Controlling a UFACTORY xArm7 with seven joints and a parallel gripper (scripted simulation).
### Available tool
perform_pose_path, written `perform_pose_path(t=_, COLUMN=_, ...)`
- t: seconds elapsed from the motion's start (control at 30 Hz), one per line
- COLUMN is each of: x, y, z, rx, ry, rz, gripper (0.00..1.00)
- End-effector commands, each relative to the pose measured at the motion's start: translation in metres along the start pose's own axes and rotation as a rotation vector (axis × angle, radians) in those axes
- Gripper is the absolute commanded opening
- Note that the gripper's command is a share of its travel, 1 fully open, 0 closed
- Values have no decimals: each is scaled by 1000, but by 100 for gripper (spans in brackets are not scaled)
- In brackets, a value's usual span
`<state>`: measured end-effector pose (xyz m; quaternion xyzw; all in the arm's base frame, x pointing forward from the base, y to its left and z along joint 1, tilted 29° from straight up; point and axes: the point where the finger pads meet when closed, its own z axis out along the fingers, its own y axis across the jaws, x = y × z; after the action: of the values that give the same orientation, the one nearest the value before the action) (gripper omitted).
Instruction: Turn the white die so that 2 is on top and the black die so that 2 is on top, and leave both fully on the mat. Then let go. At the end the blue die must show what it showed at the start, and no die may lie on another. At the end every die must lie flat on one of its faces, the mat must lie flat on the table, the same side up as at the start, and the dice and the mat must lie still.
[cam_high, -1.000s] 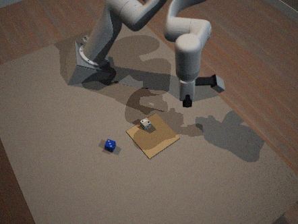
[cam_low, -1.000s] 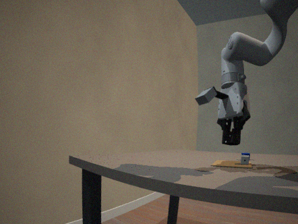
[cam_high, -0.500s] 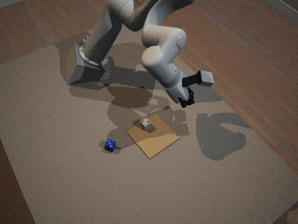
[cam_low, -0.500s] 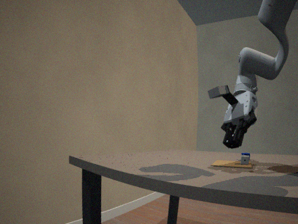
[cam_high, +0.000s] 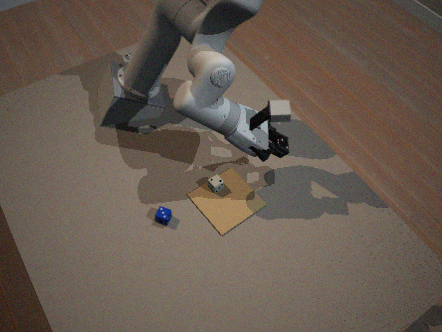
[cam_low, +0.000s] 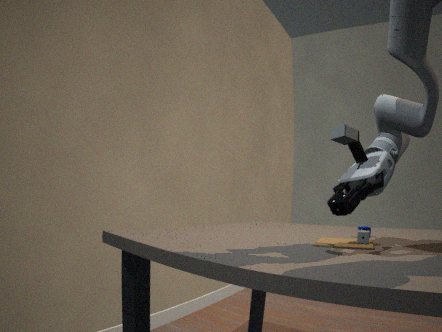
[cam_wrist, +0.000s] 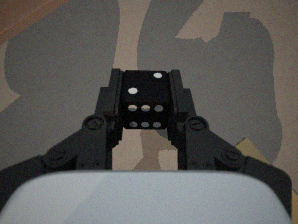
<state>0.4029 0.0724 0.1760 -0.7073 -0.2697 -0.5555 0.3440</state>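
My gripper (cam_high: 281, 145) (cam_low: 340, 206) (cam_wrist: 145, 85) is shut on the black die (cam_wrist: 145, 89). It holds the die in the air, tilted, above the table and beyond the mat's edge. In the wrist view the die shows a face with 2 pips, and a face with 6 pips below it. The white die (cam_high: 216, 183) (cam_low: 363, 237) lies flat on the tan mat (cam_high: 230, 215) (cam_low: 325, 242), near one edge. Its top seems to show 2 pips; a side in the exterior view shows 1. The mat's corner also shows in the wrist view (cam_wrist: 246, 149).
The blue die (cam_high: 163, 215) (cam_low: 364, 228) lies on the table off the mat, to its left in the top view; its top pips are too small to read surely. The table (cam_high: 125, 280) (cam_low: 175, 240) has an edge beyond the gripper. Arm shadows fall across the mat and table.
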Motion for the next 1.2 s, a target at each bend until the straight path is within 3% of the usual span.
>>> perform_pose_path(t=0.0, x=0, y=9, z=-6, rx=-74, ry=135, rz=-29, gripper=27)
perform_pose_path(t=0.47, x=-5, y=12, z=-5, rx=-97, ry=156, rz=-33, gripper=27)
perform_pose_path(t=1.17, x=-51, y=17, z=29, rx=-97, ry=156, rz=-33, gripper=27)
